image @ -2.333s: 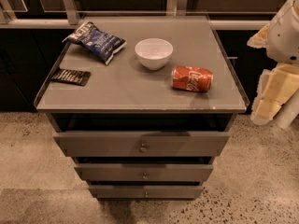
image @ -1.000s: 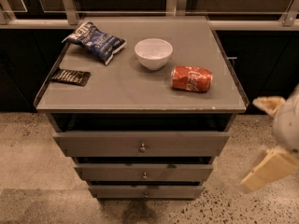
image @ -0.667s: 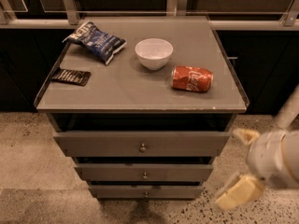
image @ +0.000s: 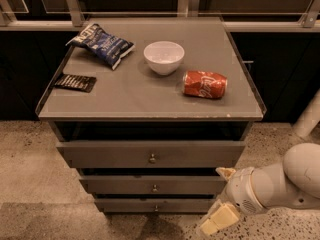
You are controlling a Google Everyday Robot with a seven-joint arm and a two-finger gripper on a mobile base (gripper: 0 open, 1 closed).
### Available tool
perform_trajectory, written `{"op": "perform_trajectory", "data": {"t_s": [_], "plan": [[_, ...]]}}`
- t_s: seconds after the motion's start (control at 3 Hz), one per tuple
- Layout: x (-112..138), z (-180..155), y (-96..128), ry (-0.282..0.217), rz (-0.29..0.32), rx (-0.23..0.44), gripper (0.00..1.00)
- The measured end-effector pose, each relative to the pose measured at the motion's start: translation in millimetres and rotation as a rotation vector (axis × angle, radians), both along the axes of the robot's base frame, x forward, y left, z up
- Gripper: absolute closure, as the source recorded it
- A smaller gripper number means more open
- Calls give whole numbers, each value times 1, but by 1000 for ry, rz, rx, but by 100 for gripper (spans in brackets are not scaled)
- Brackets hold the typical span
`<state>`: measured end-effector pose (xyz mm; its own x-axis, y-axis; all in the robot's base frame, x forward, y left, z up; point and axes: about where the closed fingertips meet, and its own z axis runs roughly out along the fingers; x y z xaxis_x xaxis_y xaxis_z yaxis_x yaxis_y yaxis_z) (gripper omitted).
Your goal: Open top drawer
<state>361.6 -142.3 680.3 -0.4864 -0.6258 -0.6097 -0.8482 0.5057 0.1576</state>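
The top drawer [image: 105, 155] is a wide flat grey front just under the tabletop, with a small round metal knob [image: 152, 158] at its centre. A dark gap shows above it. My gripper [image: 213, 200] is low at the right, in front of the right ends of the two lower drawers, below and right of the knob and not touching it. Its two pale fingers [image: 218, 220] stand well apart with nothing between them. The white arm [image: 295, 176] comes in from the right edge.
On the grey tabletop [image: 125, 101] lie a blue chip bag [image: 101, 44], a white bowl [image: 163, 57], a red soda can [image: 205, 84] on its side and a dark snack packet [image: 75, 82]. Two narrower drawers [image: 120, 185] sit below. Speckled floor [image: 30, 159] lies around.
My gripper has come down from beside the tabletop at the right and moved left, now low in front of the lower drawers. The drawers and tabletop items have not moved.
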Motion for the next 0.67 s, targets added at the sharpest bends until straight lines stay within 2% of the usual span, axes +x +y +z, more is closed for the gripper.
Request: {"op": "perform_trajectory", "data": {"t_s": [0.33, 0.67], "plan": [[1, -8, 2, 15, 4, 12, 0], [11, 0, -7, -20, -25, -9, 0]]}}
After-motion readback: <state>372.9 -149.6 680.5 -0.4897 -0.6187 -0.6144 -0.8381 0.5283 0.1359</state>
